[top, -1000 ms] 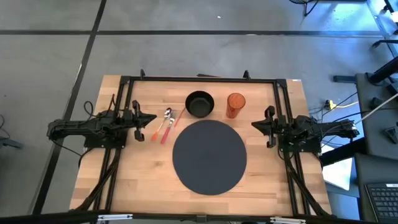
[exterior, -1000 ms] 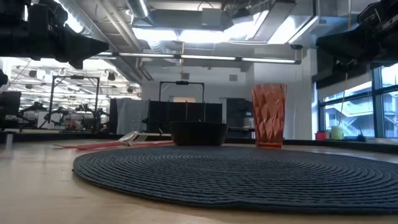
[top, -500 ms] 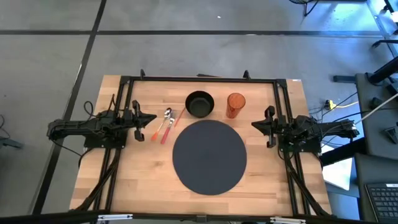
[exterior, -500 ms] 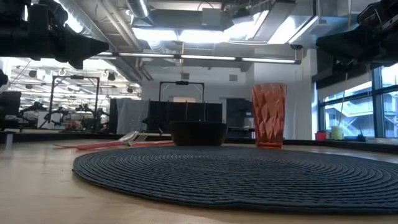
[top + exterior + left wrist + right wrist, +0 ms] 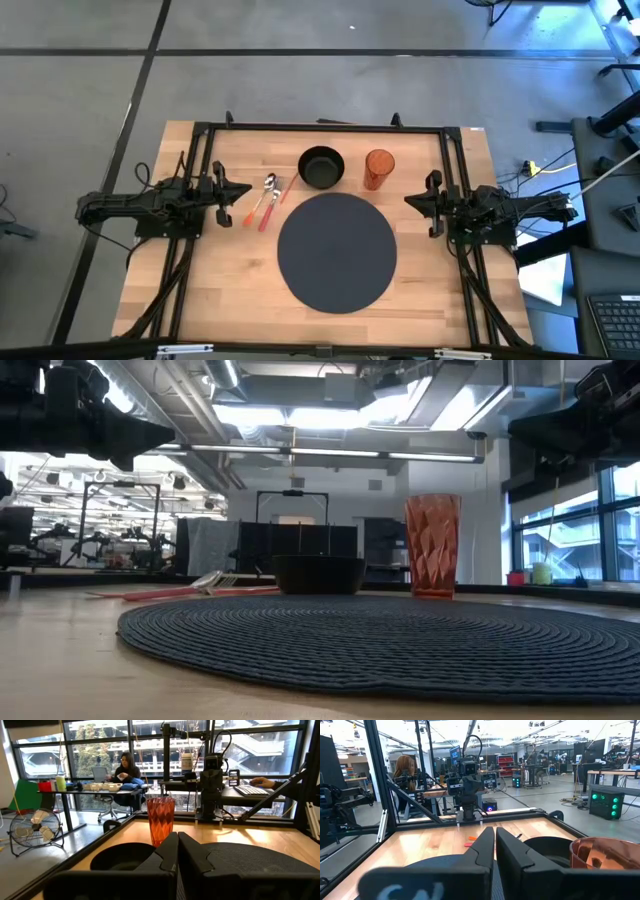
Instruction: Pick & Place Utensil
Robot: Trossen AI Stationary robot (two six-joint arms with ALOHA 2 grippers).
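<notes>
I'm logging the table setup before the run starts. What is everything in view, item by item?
Placemat: one, dark grey, round, table centre.
Bowl: one, black, behind the placemat.
Cup: one, orange, right of the bowl.
Spoon: one, silver head with an orange handle, left of the bowl.
Fork: one, red handle, beside the spoon.
Table: one, light wood, with a black frame.
People: several, at desks beyond the table.
Left gripper: jaws shut, at the left edge, holding nothing.
Right gripper: jaws shut, at the right edge, holding nothing.
</notes>
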